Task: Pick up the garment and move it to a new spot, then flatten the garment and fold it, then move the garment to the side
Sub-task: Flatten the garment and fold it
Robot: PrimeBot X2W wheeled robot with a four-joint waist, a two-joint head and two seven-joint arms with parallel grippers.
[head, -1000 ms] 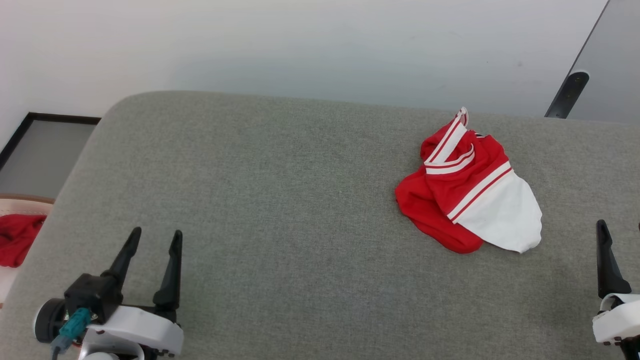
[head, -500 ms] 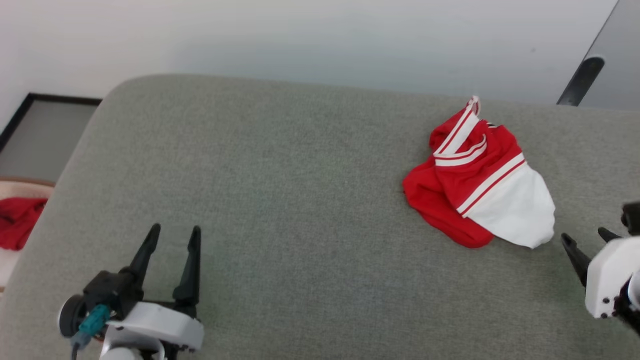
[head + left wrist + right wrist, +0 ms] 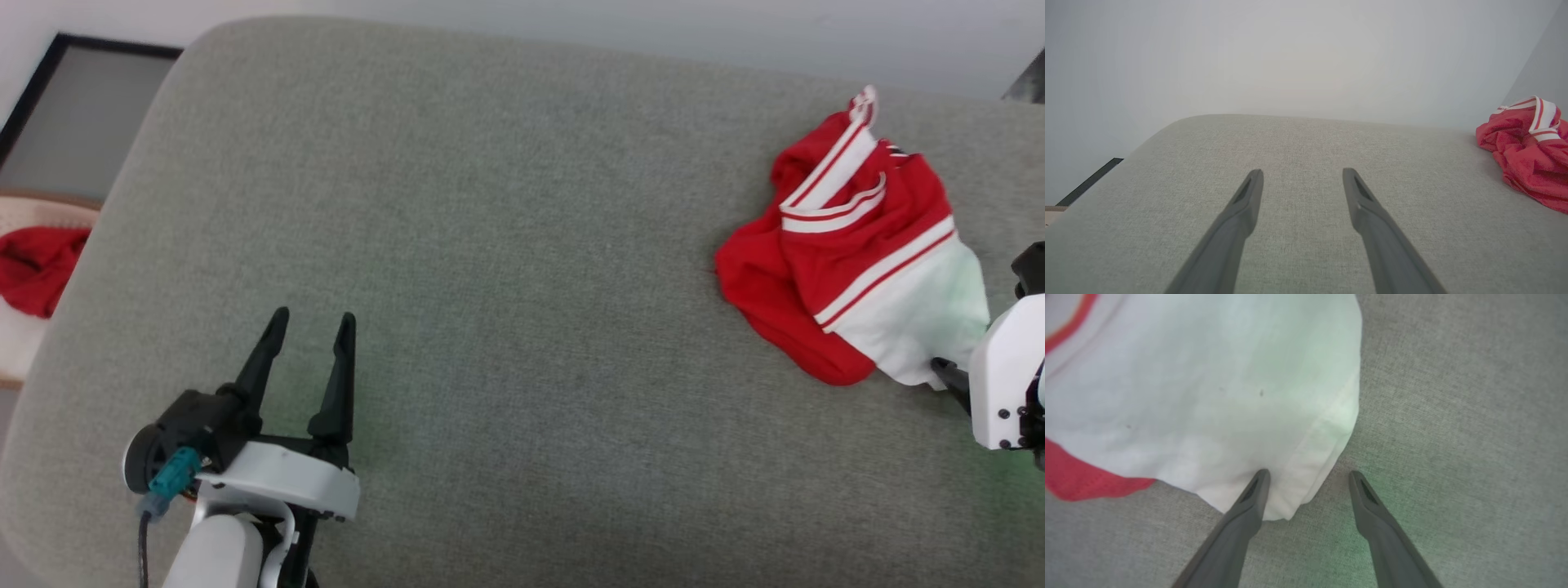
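Observation:
The garment (image 3: 849, 245) lies crumpled at the far right of the grey cushion, red with striped trim bands and a white panel toward me. It also shows at the right edge of the left wrist view (image 3: 1529, 159). My right gripper (image 3: 951, 377) stands open at the white panel's near corner. In the right wrist view the right gripper (image 3: 1309, 472) points down at the cushion, and the garment's white hem (image 3: 1241, 396) reaches in between its fingers. My left gripper (image 3: 315, 314) is open over bare cushion at the lower left, far from the garment, with nothing between its fingers (image 3: 1249, 196).
The grey fabric cushion (image 3: 506, 245) has a rounded far-left corner. Beside its left edge stands a pale basket (image 3: 33, 214) holding a plain red cloth (image 3: 34, 263). A dark-framed panel (image 3: 77, 98) sits on the floor behind, below a white wall.
The head camera has tilted down and shifted, so the whole picture moved. My right gripper has swung in from the right edge to the garment's white corner, fingers turned downward. The garment lies as before.

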